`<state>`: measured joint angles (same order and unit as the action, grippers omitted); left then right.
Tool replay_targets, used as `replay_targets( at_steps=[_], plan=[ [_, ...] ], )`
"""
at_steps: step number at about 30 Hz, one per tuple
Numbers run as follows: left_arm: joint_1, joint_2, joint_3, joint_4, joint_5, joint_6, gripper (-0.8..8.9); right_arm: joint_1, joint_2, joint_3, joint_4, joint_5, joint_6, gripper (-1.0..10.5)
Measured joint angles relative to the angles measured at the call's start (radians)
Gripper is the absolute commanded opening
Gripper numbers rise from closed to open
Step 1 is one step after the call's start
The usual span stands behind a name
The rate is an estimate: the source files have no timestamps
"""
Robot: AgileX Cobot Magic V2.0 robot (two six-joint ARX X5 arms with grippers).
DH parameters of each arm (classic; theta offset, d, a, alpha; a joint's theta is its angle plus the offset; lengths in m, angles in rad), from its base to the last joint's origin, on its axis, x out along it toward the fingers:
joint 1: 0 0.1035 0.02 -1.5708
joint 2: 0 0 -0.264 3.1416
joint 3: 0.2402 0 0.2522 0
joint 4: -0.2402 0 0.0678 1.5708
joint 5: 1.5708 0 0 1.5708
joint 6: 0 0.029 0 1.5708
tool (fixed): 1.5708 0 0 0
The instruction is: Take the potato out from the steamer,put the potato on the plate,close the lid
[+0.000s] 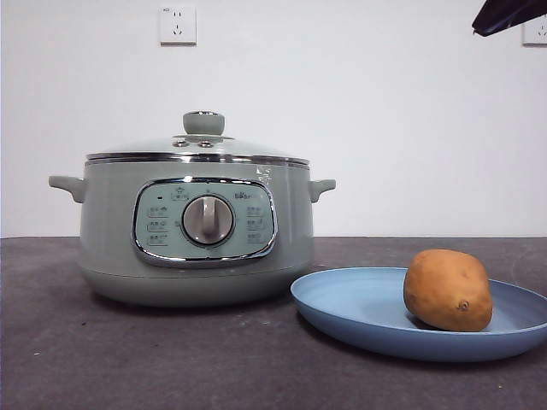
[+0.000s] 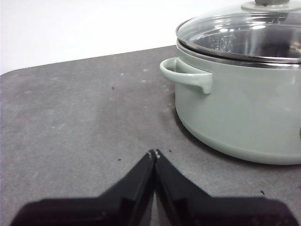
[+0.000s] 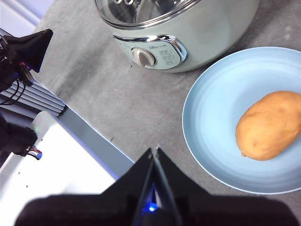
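A white wall with a socket (image 1: 178,25) stands behind the dark grey surface (image 1: 102,359). In the right wrist view, a white panel (image 3: 51,160) and black gear with cables (image 3: 19,52) lie beyond the surface's edge. Nothing stands between the steamer and the plate.

The left end effector (image 2: 154,152) hangs low over bare surface near the steamer's side handle (image 2: 186,75), its 2 black jaws pressed together tip to tip, holding nothing. The right end effector (image 3: 155,149) sits high above the surface just beside the plate's rim, jaws likewise pressed together and empty. In the front view only a black tip (image 1: 508,14) shows at the top right corner.

The potato (image 1: 448,289) lies on its side on the light-blue plate (image 1: 359,312), golden-brown with a small dark eye spot. The plate rests just beside the sage-green steamer (image 1: 111,231); whether they touch cannot be told. The glass lid (image 1: 154,147) sits on the steamer's chrome rim, its green knob upright. The front panel carries 1 dial (image 1: 208,219)
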<state>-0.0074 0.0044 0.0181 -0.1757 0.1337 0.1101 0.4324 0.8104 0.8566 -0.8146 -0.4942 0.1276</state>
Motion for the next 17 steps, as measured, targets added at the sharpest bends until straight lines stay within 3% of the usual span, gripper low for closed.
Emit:
replay_targets(
  at_steps=[6, 9, 11, 17],
  plan=[
    [0.0, 0.0, 0.0, 0.0, 0.0, 0.0, -0.03, 0.002, -0.001, 0.0, 0.0, 0.001, 0.0, 0.0],
    [0.0, 0.0, 0.0, 0.0, 0.0, 0.0, -0.03, -0.024, -0.032, 0.0, 0.011, 0.058, -0.029, 0.0],
    [0.0, 0.0, 0.0, 0.0, 0.0, 0.0, -0.03, -0.068, -0.082, 0.0, 0.053, 0.109, -0.048, 0.0],
    [0.0, 0.0, 0.0, 0.0, 0.0, 0.0, -0.03, -0.237, -0.273, -0.061, 0.248, 0.134, -0.066, 0.0]
  ],
)
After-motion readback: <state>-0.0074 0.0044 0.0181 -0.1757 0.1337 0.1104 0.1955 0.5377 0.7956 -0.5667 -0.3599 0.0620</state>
